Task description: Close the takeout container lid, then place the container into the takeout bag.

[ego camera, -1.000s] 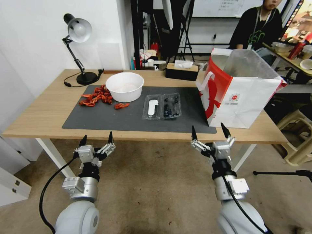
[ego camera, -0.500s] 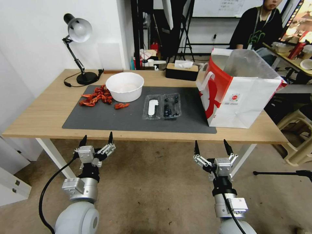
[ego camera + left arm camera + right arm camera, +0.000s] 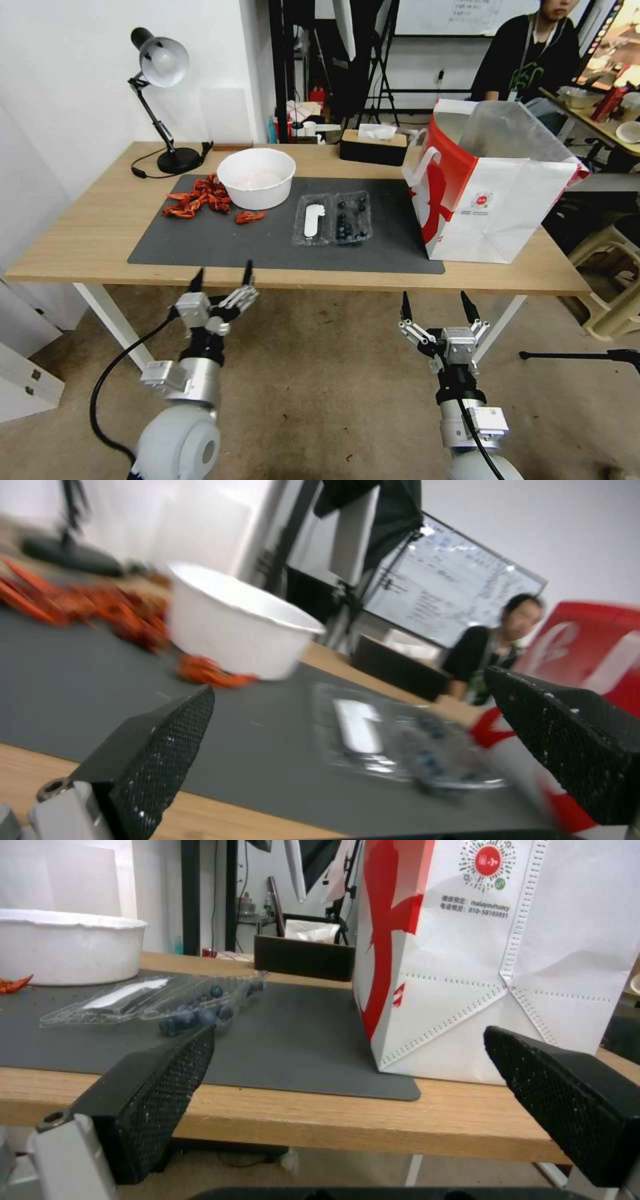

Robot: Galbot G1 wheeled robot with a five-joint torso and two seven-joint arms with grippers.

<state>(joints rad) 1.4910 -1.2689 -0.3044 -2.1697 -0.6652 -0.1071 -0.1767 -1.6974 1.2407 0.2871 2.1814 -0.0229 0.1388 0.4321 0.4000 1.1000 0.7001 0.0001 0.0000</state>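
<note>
The takeout container (image 3: 332, 218) lies open on the desk (image 3: 80, 233), lid (image 3: 311, 219) flat, near the takeout bag (image 3: 490, 187). Left end effector (image 3: 223, 278) and right end effector (image 3: 435, 306) are held level in front of the desk edge, fingers apart.

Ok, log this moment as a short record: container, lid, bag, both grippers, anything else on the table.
container: clear berry box, lying open on the grey mat
lid: sticker half flat on the mat, beside the berry half, not closed
bag: white and red paper bag, upright, mouth open, on the table's right end
left gripper: open, just before the table's near edge, holding nothing
right gripper: open, just before the table's near edge, holding nothing
other: white bowl, red crayfish, desk lamp, tissue box
</note>
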